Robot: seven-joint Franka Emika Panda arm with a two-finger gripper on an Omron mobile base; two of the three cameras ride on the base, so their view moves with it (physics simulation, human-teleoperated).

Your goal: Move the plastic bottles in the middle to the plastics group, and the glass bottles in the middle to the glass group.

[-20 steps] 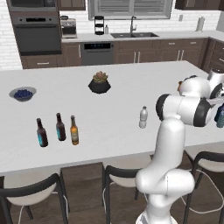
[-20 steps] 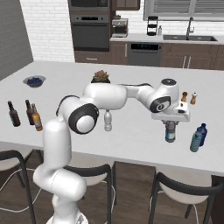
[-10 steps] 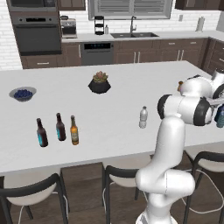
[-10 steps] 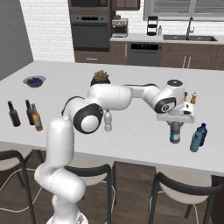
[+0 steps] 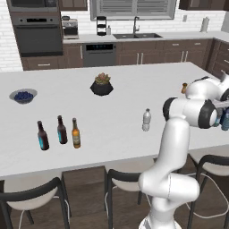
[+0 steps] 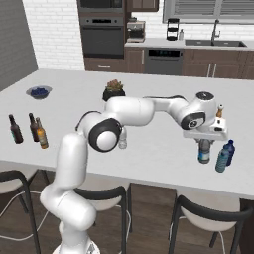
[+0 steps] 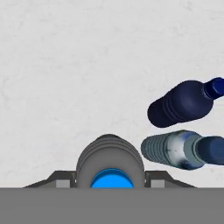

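My gripper is shut on a clear plastic bottle with a blue label band, held upright over the counter's right end. From the hand, its blue cap and ribbed body sit between my fingertips. Just to its right stands the plastics group: a dark blue bottle and a lighter blue one, also seen from the right base. The pale white-capped plastic bottle stands mid-counter. At the far left the amber glass bottle stands beside the two dark brown bottles of the glass group.
A potted plant in a black pot and a bowl of blueberries sit toward the back of the white counter. A small brown shaker stands behind my hand. Stools line the front edge.
My gripper has carried the blue-labelled bottle to the right and a little lower, closer to the blue bottles. Nothing else on the counter has moved.
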